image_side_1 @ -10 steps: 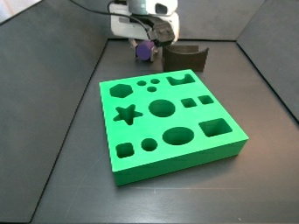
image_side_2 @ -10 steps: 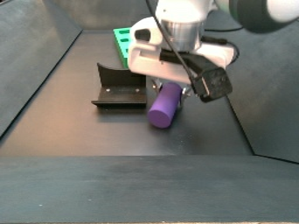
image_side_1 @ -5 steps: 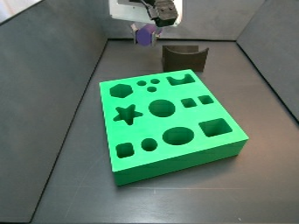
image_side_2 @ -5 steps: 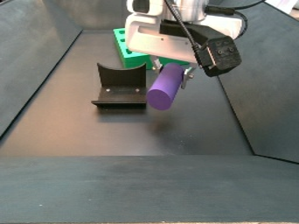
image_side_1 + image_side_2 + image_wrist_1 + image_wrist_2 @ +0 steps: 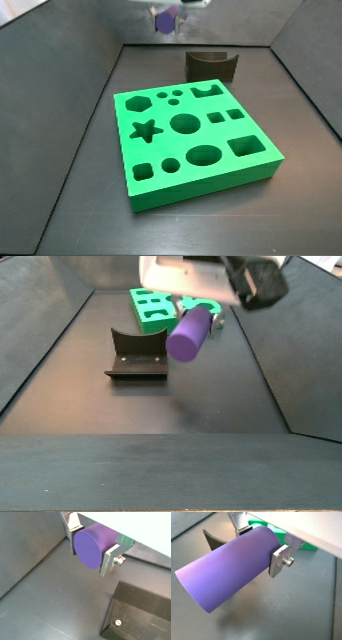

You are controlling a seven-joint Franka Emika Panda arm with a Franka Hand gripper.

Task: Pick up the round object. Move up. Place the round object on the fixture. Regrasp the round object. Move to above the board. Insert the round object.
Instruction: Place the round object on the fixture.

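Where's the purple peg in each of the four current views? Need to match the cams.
Wrist view: round end face of the purple peg, clamped in the hand.
Wrist view: its long side, fills the centre.
Side view: at the top edge, above the floor.
Side view: upper centre, tilted, in the air.
Shared landmark: the fixture, seen in every view.

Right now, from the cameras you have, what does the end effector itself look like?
In both wrist views the end effector shows two flat silver metal finger plates, one with a small round screw near its tip. In a side view its body is a white housing with a black box-shaped part at one end; a thin dark cable runs along the top.
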